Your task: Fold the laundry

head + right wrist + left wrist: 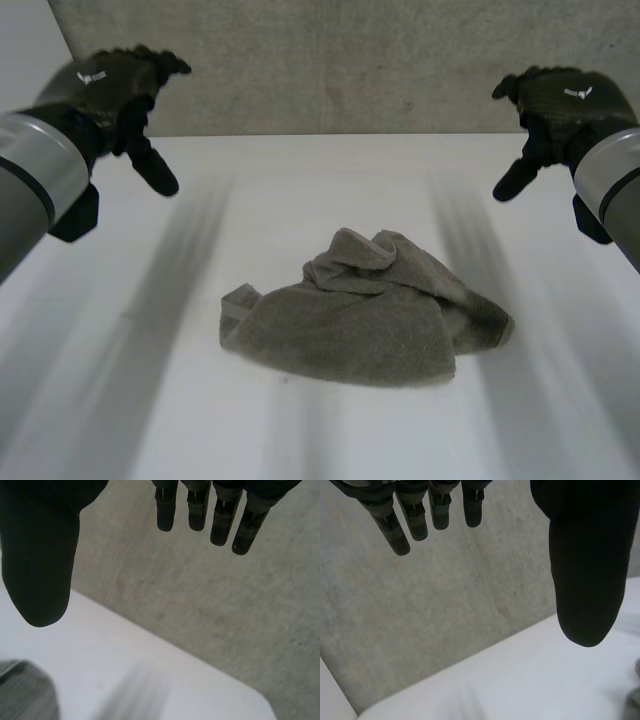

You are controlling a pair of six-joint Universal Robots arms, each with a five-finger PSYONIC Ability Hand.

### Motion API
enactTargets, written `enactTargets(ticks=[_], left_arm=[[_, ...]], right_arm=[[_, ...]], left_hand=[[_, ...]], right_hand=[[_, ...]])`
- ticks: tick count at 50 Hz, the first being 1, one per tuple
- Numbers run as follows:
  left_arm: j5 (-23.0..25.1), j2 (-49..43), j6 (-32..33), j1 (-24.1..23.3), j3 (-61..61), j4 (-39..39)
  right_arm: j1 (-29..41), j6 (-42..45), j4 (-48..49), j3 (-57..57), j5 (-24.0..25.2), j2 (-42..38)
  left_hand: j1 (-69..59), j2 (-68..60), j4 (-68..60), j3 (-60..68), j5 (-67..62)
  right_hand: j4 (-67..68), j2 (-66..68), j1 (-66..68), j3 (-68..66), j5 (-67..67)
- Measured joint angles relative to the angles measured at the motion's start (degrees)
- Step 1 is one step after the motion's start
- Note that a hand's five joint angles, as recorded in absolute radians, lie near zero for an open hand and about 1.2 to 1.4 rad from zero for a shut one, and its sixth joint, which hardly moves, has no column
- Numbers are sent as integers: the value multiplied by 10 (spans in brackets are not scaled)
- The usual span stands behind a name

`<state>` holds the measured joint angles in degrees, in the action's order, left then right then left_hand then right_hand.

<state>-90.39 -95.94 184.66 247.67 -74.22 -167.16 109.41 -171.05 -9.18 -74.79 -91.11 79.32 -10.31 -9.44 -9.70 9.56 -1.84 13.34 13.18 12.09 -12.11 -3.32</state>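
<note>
At the left, the robot's left hand [110, 90] is raised above the far left part of the white table [300, 170] and holds nothing. Its fingers [395, 530] are straight and spread well away from the thumb [587, 580]. In the middle of the table lies a crumpled grey-green towel [365, 310], bunched into loose folds, well apart from both hands. At the right, the right hand [560, 105] is raised above the far right part of the table, also empty, with straight fingers [220, 522] and the thumb [40, 570] held wide. A grey concrete wall [350, 60] stands behind the table.
</note>
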Motion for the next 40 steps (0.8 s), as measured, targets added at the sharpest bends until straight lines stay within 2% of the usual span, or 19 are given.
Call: enactTargets(ticks=[11, 17, 24, 26, 27, 31, 32, 33, 34, 35, 36, 37, 38, 40], left_arm=[[17, -59, 2, -21, -104, -40], [27, -141, 6, -51, -156, -106], [28, -208, 7, -60, -167, -147], [28, -208, 7, -60, -167, -147], [28, -225, 7, -60, -167, -156], [28, -237, 8, -62, -165, -160], [28, -237, 8, -62, -165, -160], [28, -241, 8, -63, -162, -162], [28, -242, 8, -63, -161, -162], [28, -243, 8, -64, -157, -162], [28, -242, 8, -64, -153, -162], [28, -242, 8, -64, -153, -162], [27, -239, 8, -65, -137, -162], [26, -231, 8, -66, -119, -160]], right_arm=[[-30, 17, -102, -36, 75, -62], [-37, 13, -48, -90, 106, -112], [-32, 11, 59, -143, 108, -162], [-32, 11, 59, -143, 108, -162], [-31, 12, 100, -157, 105, -176], [-30, 15, 131, -165, 101, -186], [-30, 15, 131, -165, 101, -186], [-30, 18, 149, -167, 99, -190], [-30, 20, 158, -167, 98, -192], [-30, 24, 167, -166, 97, -193], [-30, 26, 171, -164, 96, -193], [-30, 26, 171, -164, 96, -193], [-29, 39, 181, -153, 96, -188], [-29, 52, 184, -137, 95, -176]], left_hand=[[0, -12, -8, 10, 0], [0, -11, -8, 10, 0], [-37, -46, -42, 45, -19], [-37, -46, -42, 45, -19], [-68, -75, -72, 73, -51], [-154, -158, -148, 157, -127], [-154, -158, -148, 157, -127], [-303, -304, -295, 296, -274], [-313, -317, -310, 311, -288], [-392, -396, -393, 393, -365], [-481, -487, -474, 473, -447], [-481, -487, -474, 473, -447], [-529, -547, -544, 544, -517], [-541, -563, -560, 560, -532]], right_hand=[[0, 0, 0, 0, 0], [0, 0, 0, 0, 0], [9, 8, 2, -22, -16], [9, 8, 2, -22, -16], [153, 154, 129, -166, -147], [304, 310, 257, -316, -289], [304, 310, 257, -316, -289], [332, 338, 281, -344, -316], [458, 462, 382, -469, -440], [530, 534, 427, -539, -511], [530, 534, 427, -539, -511], [530, 534, 427, -539, -511], [547, 541, 428, -554, -523], [547, 541, 428, -554, -523]])
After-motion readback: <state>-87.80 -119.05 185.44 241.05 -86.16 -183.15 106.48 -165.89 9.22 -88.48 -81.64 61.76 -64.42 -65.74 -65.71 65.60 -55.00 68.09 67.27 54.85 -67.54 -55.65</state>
